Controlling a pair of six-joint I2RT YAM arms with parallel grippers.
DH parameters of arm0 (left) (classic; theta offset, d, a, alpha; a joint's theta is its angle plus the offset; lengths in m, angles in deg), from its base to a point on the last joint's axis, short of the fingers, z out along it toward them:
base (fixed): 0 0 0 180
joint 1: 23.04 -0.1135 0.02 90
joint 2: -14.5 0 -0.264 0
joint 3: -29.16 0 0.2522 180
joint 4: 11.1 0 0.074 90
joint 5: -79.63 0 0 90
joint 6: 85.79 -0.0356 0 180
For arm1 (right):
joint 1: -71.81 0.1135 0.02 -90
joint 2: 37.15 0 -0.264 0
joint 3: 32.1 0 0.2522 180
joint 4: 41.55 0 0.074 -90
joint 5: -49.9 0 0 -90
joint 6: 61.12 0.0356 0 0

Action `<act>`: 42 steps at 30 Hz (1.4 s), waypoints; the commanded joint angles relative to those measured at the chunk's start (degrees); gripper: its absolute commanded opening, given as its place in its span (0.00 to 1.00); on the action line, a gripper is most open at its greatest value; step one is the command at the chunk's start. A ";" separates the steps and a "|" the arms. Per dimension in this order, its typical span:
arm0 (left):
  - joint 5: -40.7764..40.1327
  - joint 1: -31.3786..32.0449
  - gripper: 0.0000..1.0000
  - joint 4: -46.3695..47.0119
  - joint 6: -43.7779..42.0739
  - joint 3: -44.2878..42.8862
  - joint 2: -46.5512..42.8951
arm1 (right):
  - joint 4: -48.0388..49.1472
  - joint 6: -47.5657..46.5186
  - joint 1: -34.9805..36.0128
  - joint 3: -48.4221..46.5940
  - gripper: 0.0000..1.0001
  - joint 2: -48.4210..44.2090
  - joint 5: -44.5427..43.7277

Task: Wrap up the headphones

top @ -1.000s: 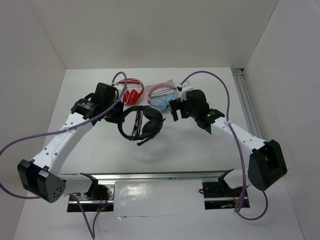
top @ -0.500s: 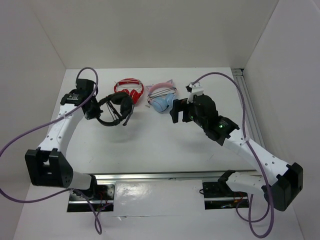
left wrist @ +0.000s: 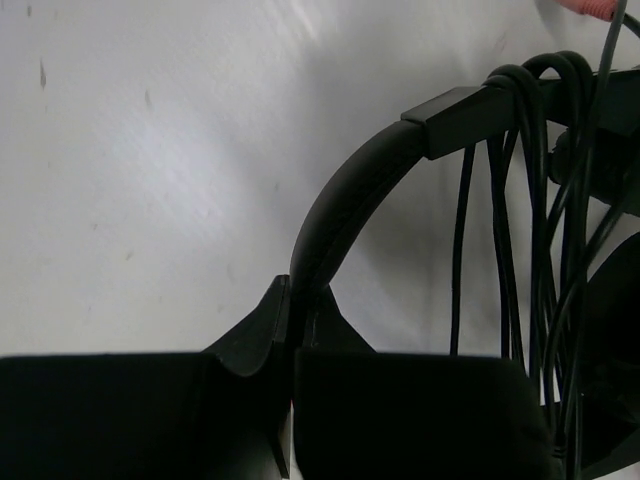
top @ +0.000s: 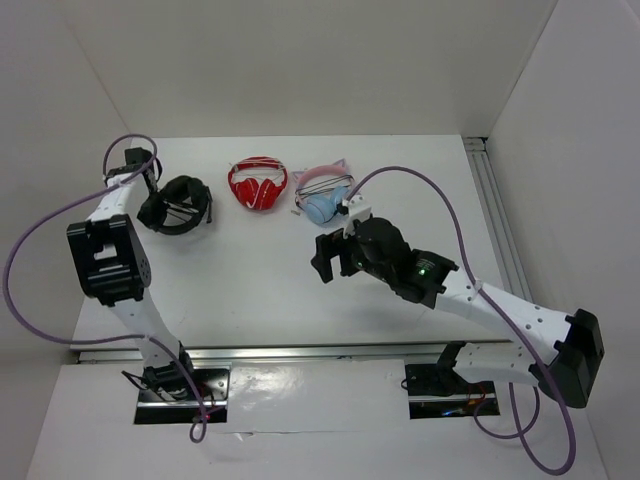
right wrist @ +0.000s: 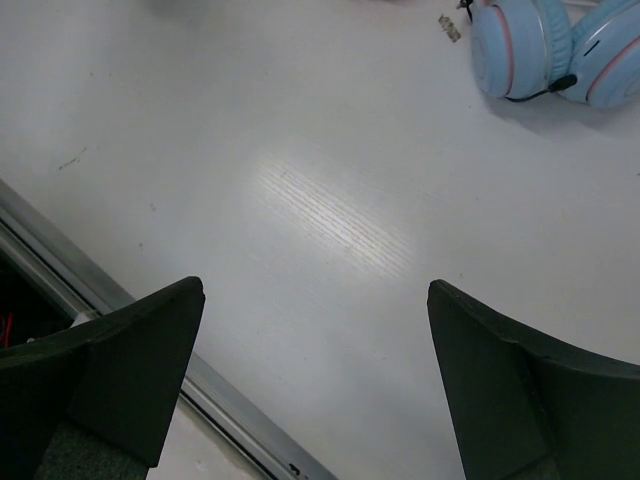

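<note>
Looking from above, the headphones (top: 178, 205) were at the desk's (top: 250, 280) far left with the left hand (top: 148, 192) at their band, and the right hand (top: 326, 258) hovered mid-desk. Left wrist: fingers (left wrist: 250, 340) pinched the headband, the cable (left wrist: 505, 220) wound across. Right wrist: jaws stood wide above the desk.

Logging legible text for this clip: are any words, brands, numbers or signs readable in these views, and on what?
No text is readable in any view.
The black headphones, red headphones and light-blue headphones show no legible brand or label.
The right arm shows only a small green light; no lettering can be made out.
</note>
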 commanded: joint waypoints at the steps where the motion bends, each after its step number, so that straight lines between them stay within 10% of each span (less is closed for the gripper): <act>1: -4.94 0.22 0.00 4.16 2.18 -10.08 6.25 | 1.79 0.85 1.32 0.21 1.00 0.98 -0.81; 5: -7.14 0.22 0.05 -0.14 2.79 -18.26 14.69 | 1.79 0.85 1.93 0.21 1.00 2.12 -0.81; 13: -1.87 0.22 0.57 -1.64 2.70 -18.72 17.02 | 1.79 1.90 3.07 -2.15 1.00 3.18 -3.09; 17: -0.64 1.00 1.00 -2.69 3.32 -15.03 12.20 | 0.04 2.52 4.48 -3.74 1.00 2.66 -4.41; 30: 1.63 2.32 1.00 -7.35 2.98 -5.01 -7.05 | -5.14 4.19 7.47 -8.04 1.00 -1.82 -5.73; 42: 25.73 9.53 1.00 -2.69 -12.23 22.49 -61.26 | -28.34 5.33 7.47 -21.58 1.00 -10.08 -19.18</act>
